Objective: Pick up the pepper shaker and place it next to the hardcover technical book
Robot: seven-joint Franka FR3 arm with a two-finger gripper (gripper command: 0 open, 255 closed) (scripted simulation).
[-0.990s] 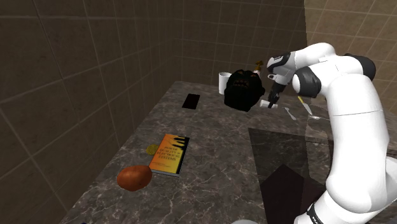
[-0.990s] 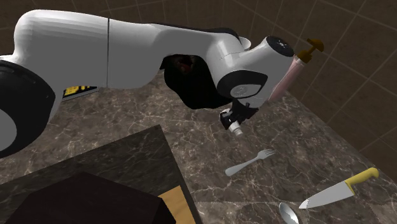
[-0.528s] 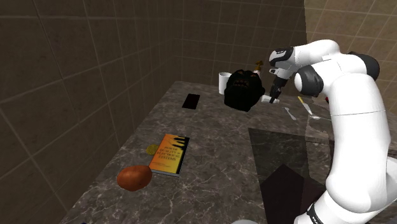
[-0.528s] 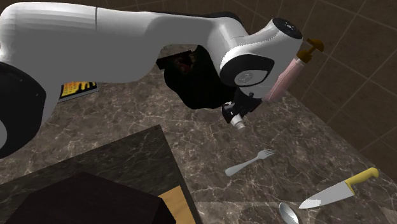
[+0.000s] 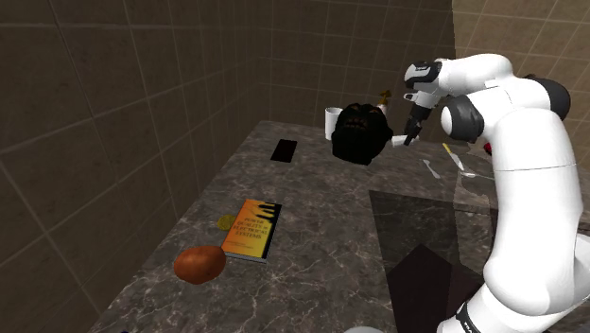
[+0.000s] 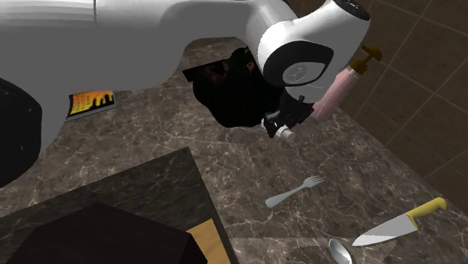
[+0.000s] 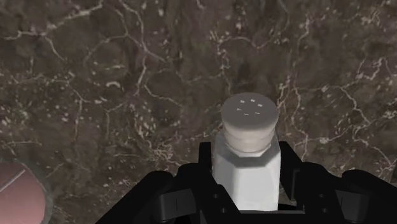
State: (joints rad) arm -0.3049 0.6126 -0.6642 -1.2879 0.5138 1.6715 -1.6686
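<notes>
Between the jaws sits the pepper shaker [image 7: 249,159]: pale body, holed cap poking out past the fingertips. Both black fingers [image 7: 205,167] are clamped tight on its sides. Under it is dark marbled worktop [image 7: 114,76], and I think the shaker hangs clear of it, though it's hard to be sure. Just beside the jaws are a pink pump bottle [image 6: 334,88] and a black lumpy thing [image 6: 236,94], and a fork [image 6: 294,192] lies near. The orange-covered book [image 5: 251,229] lies flat, well apart from the jaws.
</notes>
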